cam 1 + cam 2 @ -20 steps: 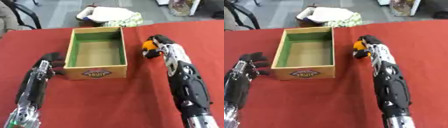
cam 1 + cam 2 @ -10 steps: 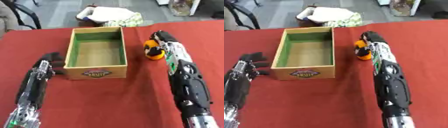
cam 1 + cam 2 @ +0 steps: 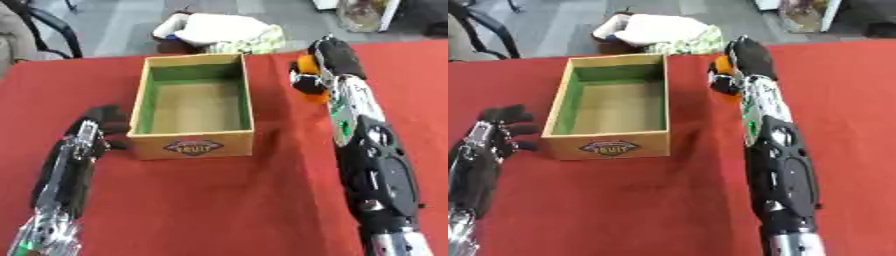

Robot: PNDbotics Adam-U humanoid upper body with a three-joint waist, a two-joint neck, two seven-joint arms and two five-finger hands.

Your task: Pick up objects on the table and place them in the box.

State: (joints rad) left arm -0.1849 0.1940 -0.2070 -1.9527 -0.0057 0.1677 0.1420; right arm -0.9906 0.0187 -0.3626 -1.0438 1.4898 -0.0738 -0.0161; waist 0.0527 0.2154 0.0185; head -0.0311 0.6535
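Note:
A wooden box [image 3: 192, 145] with a green inner lining stands open on the red table, nothing visible inside. To its right, my right hand [image 3: 332, 55] is curled round a small orange object [image 3: 306, 67], held just right of the box's far corner. The orange object is partly hidden by the fingers. My left hand [image 3: 502, 129] hovers beside the box's left wall near its front, fingers relaxed and holding nothing.
The red tablecloth [image 3: 219, 200] covers the table. Beyond the far edge, a white and patterned bundle [image 3: 223, 32] lies on the floor. A dark chair [image 3: 35, 30] stands at the far left.
The right hand has lifted the orange object and carried it a little farther from me. The left hand has stayed in place.

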